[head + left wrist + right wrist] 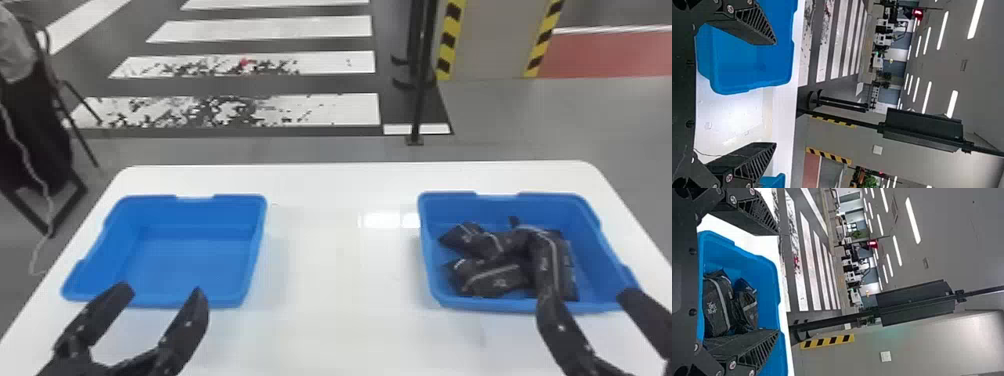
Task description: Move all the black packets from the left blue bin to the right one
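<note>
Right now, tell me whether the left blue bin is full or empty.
Empty: the left blue bin has a bare floor and bare walls inside.

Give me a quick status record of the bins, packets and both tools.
left bin: no packets seen inside
right bin: holds the black packets, heaped together
left tool: fingers apart, at left bin's near rim
right tool: fingers apart, near right bin's near rim
table: white, under both bins
transfer: looks complete
</note>
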You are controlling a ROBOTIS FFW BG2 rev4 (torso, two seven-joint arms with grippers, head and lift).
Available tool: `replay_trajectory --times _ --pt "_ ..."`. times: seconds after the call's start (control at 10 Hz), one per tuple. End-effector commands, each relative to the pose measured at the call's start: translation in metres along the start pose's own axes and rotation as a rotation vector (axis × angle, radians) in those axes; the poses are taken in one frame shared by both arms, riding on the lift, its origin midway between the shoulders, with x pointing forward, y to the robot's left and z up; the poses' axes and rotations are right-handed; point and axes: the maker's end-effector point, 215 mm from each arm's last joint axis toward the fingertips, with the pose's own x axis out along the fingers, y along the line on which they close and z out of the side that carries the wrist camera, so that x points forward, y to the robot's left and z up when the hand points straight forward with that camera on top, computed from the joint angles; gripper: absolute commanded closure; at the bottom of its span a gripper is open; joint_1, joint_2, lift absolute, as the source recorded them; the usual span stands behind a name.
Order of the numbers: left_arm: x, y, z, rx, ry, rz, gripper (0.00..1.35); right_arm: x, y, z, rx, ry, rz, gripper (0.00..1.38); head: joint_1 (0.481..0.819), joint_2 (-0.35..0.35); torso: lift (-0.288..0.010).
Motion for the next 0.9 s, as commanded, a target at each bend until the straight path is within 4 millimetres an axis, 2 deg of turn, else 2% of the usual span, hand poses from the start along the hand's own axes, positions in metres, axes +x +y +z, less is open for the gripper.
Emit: replay_trajectory --times 0.0,0.8 --pt "-0.0001 0.0002 -0.0006 -0.005 0.001 0.001 0.14 0.0003 0.001 -0.0004 0.002 0.001 0.003 0.15 0.695 0.08 -0.154" --pt "-0.0008 0.0006 -0.0015 -0.012 0.004 0.002 0.13 0.0005 0.0019 -0.0004 0.007 0.0 0.005 0.18 0.695 0.083 -0.154"
